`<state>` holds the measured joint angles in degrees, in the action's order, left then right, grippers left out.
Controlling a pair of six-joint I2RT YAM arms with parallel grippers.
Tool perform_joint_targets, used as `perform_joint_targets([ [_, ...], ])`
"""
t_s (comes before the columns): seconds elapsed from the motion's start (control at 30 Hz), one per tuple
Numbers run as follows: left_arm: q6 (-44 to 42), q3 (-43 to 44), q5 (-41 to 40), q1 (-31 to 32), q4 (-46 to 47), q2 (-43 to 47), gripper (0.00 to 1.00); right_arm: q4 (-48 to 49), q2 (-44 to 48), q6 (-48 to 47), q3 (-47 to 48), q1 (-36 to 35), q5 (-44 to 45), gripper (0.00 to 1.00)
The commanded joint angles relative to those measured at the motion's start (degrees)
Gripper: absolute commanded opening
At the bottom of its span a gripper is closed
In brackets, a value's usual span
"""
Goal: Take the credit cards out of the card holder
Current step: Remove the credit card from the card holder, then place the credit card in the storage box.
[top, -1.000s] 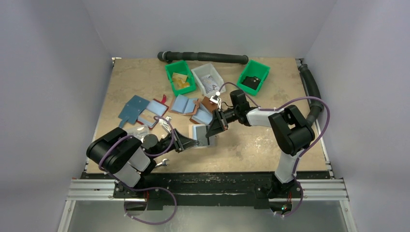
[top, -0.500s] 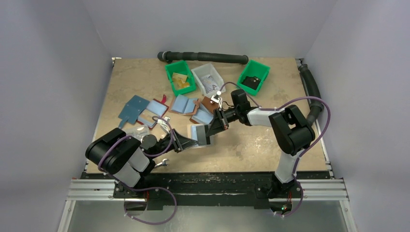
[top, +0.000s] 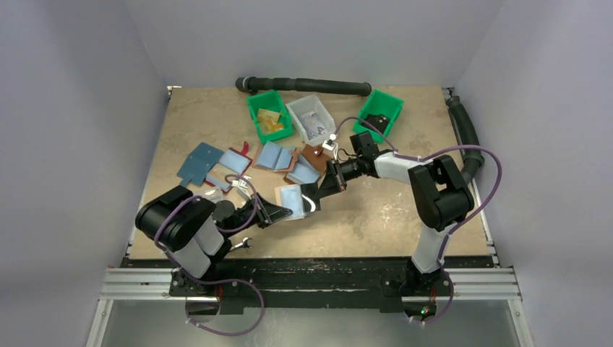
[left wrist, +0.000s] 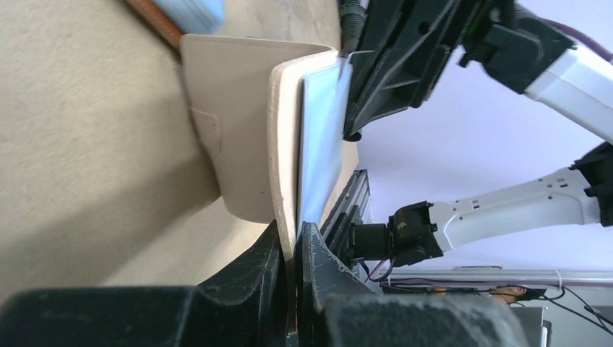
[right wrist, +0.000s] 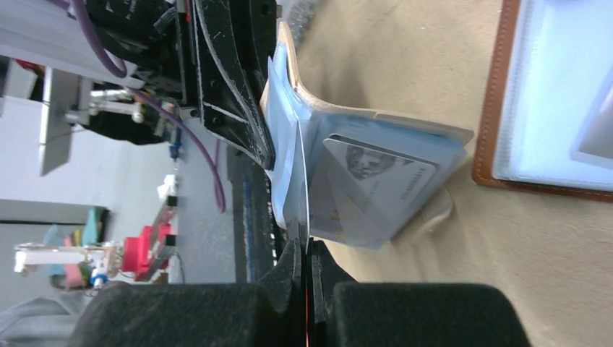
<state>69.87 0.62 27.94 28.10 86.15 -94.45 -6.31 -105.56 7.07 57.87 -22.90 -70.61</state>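
The card holder (top: 290,195), a flat whitish-rimmed case with a light blue inside, is held up off the table between both arms. My left gripper (top: 282,211) is shut on its near edge; in the left wrist view the jaws (left wrist: 295,237) pinch the beige flap (left wrist: 283,144). My right gripper (top: 309,202) is shut on the edge of a thin dark credit card (right wrist: 298,181) that sticks out of the holder (right wrist: 434,134), its jaws (right wrist: 306,249) closed tight. A second, pale grey printed credit card (right wrist: 369,188) still sits in a pocket.
Brown wallets with blue lining (top: 278,157) (top: 230,163) and a blue-grey one (top: 199,163) lie left of and behind the holder. Two green bins (top: 269,116) (top: 379,116) and a clear box (top: 311,116) stand at the back, in front of a black hose (top: 303,85).
My right gripper has closed on the card's edge, and its wrist has swung back and to the right. The holder has shifted slightly left and now shows its light blue face.
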Motion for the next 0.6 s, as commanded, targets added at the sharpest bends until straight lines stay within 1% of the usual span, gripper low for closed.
perform_joint_targets([
  [0.0,-0.4,-3.5,-0.2,-0.7,15.8,-3.9,0.00,-10.5,3.2,-13.7,4.9,0.5,10.1,0.00],
  [0.13,0.8,-4.9,-1.2,-1.7,15.8,-8.8,0.00,-13.5,5.0,-18.1,5.9,1.1,12.9,0.00],
  [0.33,1.4,-5.7,-1.2,-1.8,15.9,-15.2,0.00,-18.3,7.3,-25.3,7.8,3.1,14.3,0.00],
  [0.5,0.9,-5.9,-1.4,-1.9,15.8,-15.9,0.00,-20.2,9.9,-28.2,8.6,5.9,15.8,0.00],
  [0.57,0.9,-6.0,-1.4,-1.9,15.8,-15.6,0.03,-20.9,10.9,-29.0,9.1,7.5,16.4,0.00],
])
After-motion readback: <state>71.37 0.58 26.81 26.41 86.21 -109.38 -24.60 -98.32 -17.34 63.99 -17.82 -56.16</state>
